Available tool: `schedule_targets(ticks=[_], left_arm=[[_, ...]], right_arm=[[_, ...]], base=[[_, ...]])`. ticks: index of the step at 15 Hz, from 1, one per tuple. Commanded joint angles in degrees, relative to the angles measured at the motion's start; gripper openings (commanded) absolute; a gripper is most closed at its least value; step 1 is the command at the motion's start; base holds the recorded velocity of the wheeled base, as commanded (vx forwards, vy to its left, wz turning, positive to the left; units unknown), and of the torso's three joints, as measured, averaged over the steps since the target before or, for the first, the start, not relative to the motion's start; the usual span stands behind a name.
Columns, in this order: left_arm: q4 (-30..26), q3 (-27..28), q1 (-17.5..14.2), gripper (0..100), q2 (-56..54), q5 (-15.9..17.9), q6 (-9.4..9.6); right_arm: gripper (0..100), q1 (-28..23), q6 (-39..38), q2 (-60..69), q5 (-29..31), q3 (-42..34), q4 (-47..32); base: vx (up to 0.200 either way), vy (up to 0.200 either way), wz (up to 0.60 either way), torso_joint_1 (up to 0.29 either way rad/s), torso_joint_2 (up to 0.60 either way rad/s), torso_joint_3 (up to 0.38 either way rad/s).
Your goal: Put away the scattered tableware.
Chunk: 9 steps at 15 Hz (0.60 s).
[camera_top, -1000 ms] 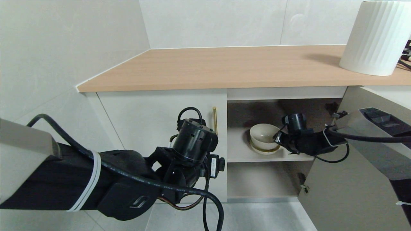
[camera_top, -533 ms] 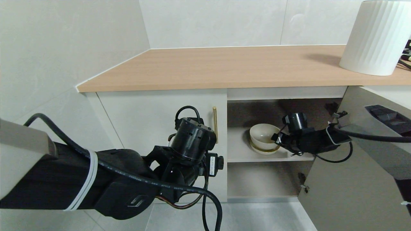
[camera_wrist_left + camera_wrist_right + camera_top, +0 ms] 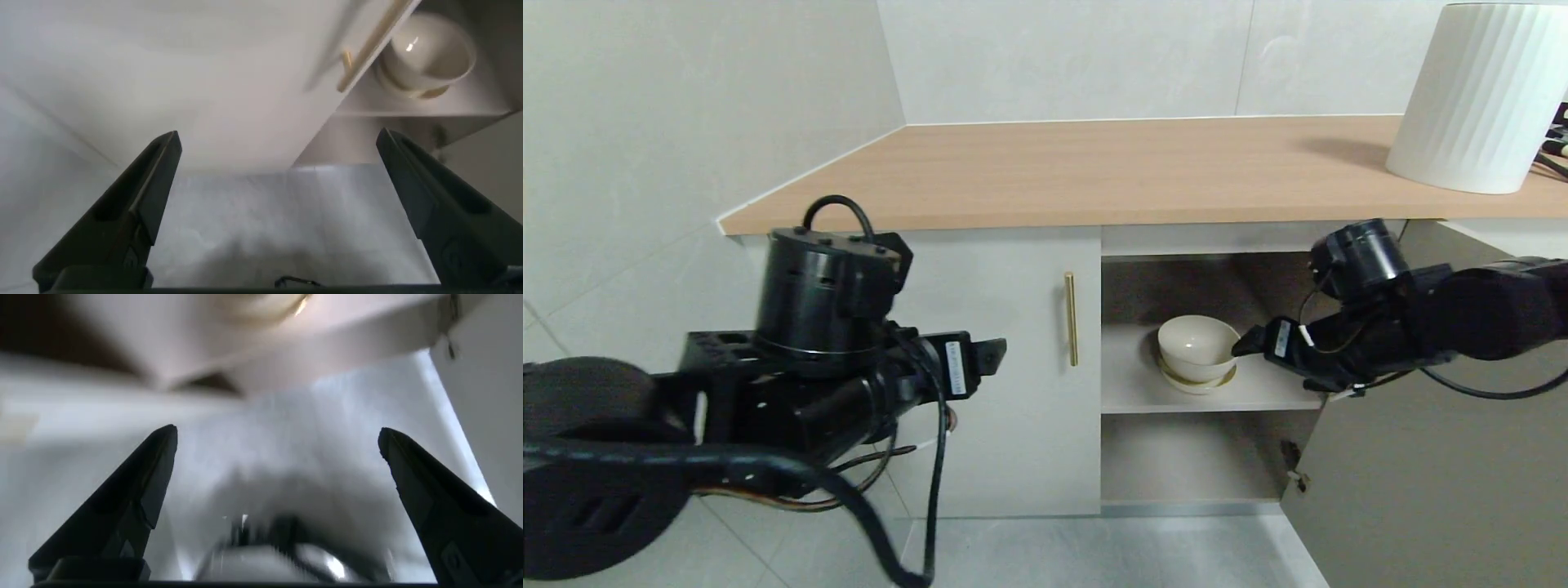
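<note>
A long wooden counter (image 3: 1094,171) runs along the tiled wall, and a cabinet (image 3: 931,278) sits under it. The cabinet's left door (image 3: 996,392) is closed. Its right door (image 3: 1421,490) stands swung out, open to a shelf (image 3: 1135,384) inside. A tall white ribbed container (image 3: 1478,98) stands on the counter at the far right.

The left claw (image 3: 988,351) hangs in front of the closed door, well apart from the shelf. In its wrist view the left claw (image 3: 276,139) is spread wide, with nothing between its fingers and floor, door and the open shelf with the bowl beyond them. The right claw (image 3: 1245,343) is in front of the open side of the cabinet, over the floor. Its wrist view shows the right claw (image 3: 278,434) also spread wide and holding nothing.

A cream bowl (image 3: 1196,343) sits upright on the shelf, resting on a small plate (image 3: 1196,382). The right claw's tip is out in front of the shelf, apart from the bowl. A slim gold handle (image 3: 1070,318) runs upright along the closed door's edge, near the bowl.
</note>
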<state>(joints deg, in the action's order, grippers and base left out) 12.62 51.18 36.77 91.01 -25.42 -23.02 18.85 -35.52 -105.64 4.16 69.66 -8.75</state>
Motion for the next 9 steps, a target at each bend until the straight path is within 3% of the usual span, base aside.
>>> schedule_targets(ticks=[1, 4, 6, 9], left_arm=[[-2.2, -5.8, -1.4, 100, -11.7, 2.5, 0.16], [-3.4, -10.8, -4.1, 100, -14.3, 4.0, 0.34], [-3.4, -12.2, -4.2, 100, -14.8, 4.0, 1.31], [-3.3, -12.9, -4.2, 100, -13.5, 4.0, 1.22]], right_arm=[[100, 4.0, 1.6, 20.1, -1.2, -9.6, -5.7], [100, 5.6, 3.2, 25.5, -1.6, -12.5, -8.9], [100, 8.0, 6.2, 27.6, -0.8, -13.7, -12.2], [100, 8.2, 8.2, 31.5, 0.1, -14.4, -12.6]], base=[[0.0, 0.0, 0.0, 0.0, 0.0, 0.0], [0.0, 0.0, 0.0, 0.0, 0.0, 0.0], [0.0, 0.0, 0.0, 0.0, 0.0, 0.0], [0.0, 0.0, 0.0, 0.0, 0.0, 0.0]])
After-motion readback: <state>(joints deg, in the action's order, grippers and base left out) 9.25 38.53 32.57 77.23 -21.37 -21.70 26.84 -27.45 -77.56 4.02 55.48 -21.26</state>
